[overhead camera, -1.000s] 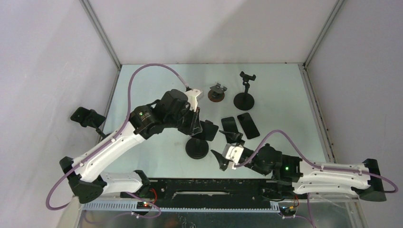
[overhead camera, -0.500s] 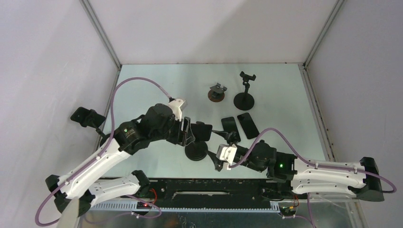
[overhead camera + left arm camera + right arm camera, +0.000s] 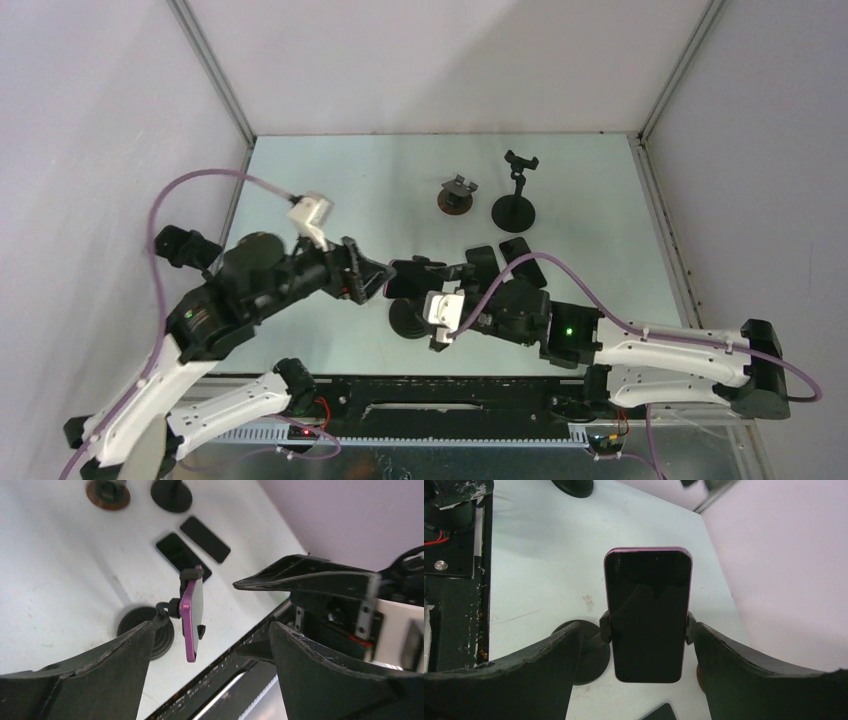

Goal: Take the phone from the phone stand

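A phone [image 3: 647,614] with a purple case and a dark screen stands upright, clamped in the black phone stand [image 3: 412,320]. In the left wrist view the phone [image 3: 192,612] shows edge-on above the stand's round base [image 3: 142,630]. My right gripper [image 3: 636,625] is open. Its fingers are still short of the phone, with a gap between their tips and it. My left gripper [image 3: 365,280] is open and empty, just left of the stand and apart from it.
Two dark phones [image 3: 182,555] [image 3: 205,539] lie flat on the table behind the stand. A short stand on an orange base [image 3: 457,195] and a tall black stand [image 3: 515,195] are at the back. The black rail [image 3: 450,395] runs along the table's near edge.
My left gripper has opened wide and drawn back to the left, away from the phone stand. My right gripper has moved left towards the phone.
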`<state>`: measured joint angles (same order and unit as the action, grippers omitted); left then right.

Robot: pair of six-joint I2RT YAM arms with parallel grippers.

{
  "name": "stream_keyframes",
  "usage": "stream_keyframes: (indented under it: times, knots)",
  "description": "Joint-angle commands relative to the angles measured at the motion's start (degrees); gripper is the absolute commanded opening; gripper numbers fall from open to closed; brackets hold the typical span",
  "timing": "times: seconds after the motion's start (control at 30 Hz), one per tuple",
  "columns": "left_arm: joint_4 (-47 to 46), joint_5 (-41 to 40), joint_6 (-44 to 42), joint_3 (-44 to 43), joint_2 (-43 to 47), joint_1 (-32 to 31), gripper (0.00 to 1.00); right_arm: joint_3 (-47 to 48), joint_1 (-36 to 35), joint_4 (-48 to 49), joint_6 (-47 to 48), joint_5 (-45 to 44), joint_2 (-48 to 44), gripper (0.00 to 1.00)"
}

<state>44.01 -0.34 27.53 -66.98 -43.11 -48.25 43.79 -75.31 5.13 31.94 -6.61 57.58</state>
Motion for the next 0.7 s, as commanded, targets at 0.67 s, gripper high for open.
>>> stream_keyframes:
  times: [0.67]
  knots:
    - [1.83, -19.96, 1.09, 1.03, 13.23, 1.11, 1.00, 14.89, 7.02, -4.86, -1.88, 11.60, 13.63, 0.92]
